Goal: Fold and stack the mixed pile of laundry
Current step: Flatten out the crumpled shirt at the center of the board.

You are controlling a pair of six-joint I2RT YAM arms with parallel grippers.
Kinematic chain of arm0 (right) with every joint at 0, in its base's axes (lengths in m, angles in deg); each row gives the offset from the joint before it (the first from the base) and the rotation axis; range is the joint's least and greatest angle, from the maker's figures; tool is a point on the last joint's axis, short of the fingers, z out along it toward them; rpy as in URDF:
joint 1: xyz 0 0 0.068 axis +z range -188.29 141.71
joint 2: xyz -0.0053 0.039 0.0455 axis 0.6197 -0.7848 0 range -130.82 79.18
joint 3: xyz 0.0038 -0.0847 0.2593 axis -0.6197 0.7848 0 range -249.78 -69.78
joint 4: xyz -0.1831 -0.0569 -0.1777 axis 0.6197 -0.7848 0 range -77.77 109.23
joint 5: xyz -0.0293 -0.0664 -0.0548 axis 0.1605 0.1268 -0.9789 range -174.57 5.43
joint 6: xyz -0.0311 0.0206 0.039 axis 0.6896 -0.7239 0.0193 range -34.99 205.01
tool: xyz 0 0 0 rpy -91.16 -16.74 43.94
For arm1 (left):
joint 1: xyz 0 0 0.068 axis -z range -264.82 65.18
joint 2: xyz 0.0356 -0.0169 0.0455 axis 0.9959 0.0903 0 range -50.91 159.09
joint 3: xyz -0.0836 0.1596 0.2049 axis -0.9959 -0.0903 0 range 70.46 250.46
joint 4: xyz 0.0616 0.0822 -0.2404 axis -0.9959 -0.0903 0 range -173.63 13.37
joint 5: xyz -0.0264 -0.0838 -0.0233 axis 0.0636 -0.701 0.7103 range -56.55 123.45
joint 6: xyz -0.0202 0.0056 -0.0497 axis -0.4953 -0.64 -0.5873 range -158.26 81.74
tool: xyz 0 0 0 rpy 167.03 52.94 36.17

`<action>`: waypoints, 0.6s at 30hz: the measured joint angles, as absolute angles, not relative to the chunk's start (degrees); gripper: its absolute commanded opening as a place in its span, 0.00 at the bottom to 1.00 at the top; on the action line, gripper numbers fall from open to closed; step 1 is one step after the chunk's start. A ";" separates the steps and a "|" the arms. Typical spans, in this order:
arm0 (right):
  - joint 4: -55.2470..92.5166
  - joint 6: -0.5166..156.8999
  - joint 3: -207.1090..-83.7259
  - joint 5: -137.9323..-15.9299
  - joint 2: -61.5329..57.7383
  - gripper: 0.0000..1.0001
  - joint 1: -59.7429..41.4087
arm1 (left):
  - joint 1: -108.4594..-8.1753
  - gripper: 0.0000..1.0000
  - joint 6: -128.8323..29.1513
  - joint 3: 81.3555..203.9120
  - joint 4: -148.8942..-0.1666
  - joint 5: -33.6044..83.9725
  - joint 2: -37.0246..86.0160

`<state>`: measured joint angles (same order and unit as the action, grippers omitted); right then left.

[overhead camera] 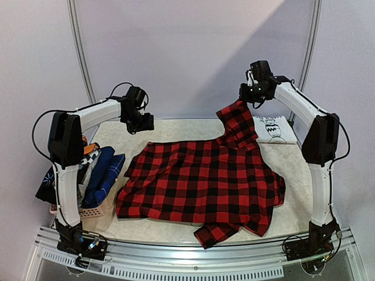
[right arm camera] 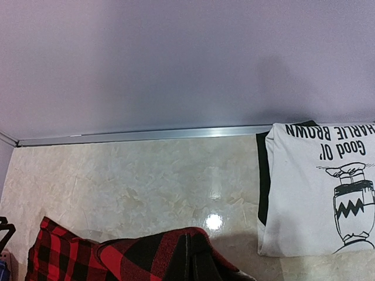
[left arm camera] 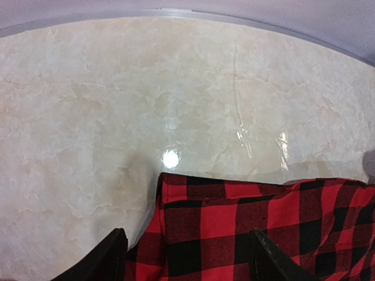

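Red-black plaid shirt (overhead camera: 199,181): lay spread across the table (overhead camera: 176,132).
Left gripper (left arm camera: 187,246): I saw fingers apart, empty, above its far-left corner.
Right gripper (overhead camera: 245,100): I found it clamped on the raised far-right corner.

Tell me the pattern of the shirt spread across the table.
Red-and-black plaid shirt, clearest in the top external view.

The plaid shirt (overhead camera: 199,187) is checked red and black. The T-shirt (overhead camera: 274,129) is white with black lettering and a dark edge. The tabletop (overhead camera: 176,126) is cream, marble-veined. The basket (overhead camera: 94,212) is pinkish, some of its garments (overhead camera: 108,172) navy.
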<state>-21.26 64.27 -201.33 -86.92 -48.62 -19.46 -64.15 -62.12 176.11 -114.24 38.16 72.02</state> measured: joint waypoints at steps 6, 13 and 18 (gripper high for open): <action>-20.58 63.07 -201.64 -84.82 -51.73 0.00 -21.19 | -63.82 0.62 -59.45 169.40 -108.99 37.57 70.23; -20.47 62.96 -201.64 -82.44 -52.38 0.00 -21.50 | -63.82 0.51 -58.10 167.08 -106.30 34.68 71.19; -20.25 62.99 -201.59 -81.04 -52.38 0.00 -21.48 | -63.82 0.46 -57.96 166.49 -104.73 33.59 72.55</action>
<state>-20.25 62.99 -201.59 -81.04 -52.38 -21.48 -63.82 -57.96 166.49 -104.73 33.59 72.55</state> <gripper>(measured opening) 0.009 0.465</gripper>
